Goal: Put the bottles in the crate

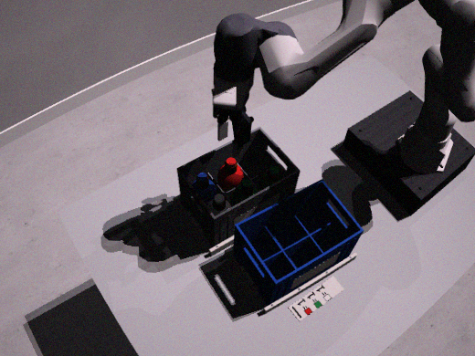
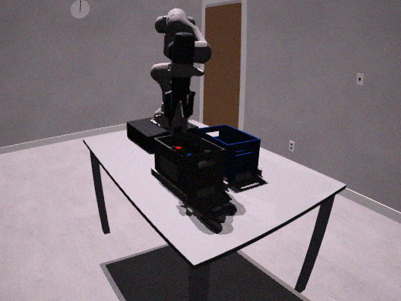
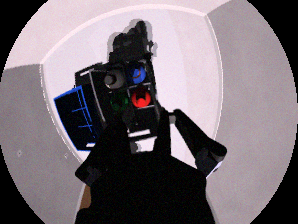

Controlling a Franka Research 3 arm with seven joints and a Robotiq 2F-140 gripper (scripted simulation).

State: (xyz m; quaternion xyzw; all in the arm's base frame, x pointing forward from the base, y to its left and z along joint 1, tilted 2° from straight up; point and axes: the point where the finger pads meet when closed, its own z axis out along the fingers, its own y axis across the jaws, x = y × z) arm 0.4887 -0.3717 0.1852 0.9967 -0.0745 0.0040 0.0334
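My gripper (image 1: 232, 138) (image 2: 179, 116) (image 3: 143, 108) is partly open and empty, above the far part of the black crate (image 1: 292, 183) (image 2: 208, 175) (image 3: 139, 133). In that crate stand a red bottle (image 1: 231, 175) (image 3: 141, 98), a blue bottle (image 1: 202, 181) (image 3: 137, 75), a grey-white bottle (image 1: 219, 201) (image 3: 114, 79) and a dark green bottle (image 1: 246, 186) (image 3: 120, 102). Another dark green top (image 1: 274, 171) shows near its right end. The blue crate (image 1: 277, 280) (image 2: 244, 158) (image 3: 67, 93) shows no bottles. The pick list (image 1: 336, 286) shows red, green and white lines; each number looks like 1, though small.
The crates stand close side by side, with white-edged rails (image 1: 311, 284) along them. A dark tray-like area (image 1: 247, 301) extends from the blue crate's left end. The robot's black base block (image 1: 379, 160) (image 2: 144, 133) is beyond the crates. Crate interiors are deeply shadowed.
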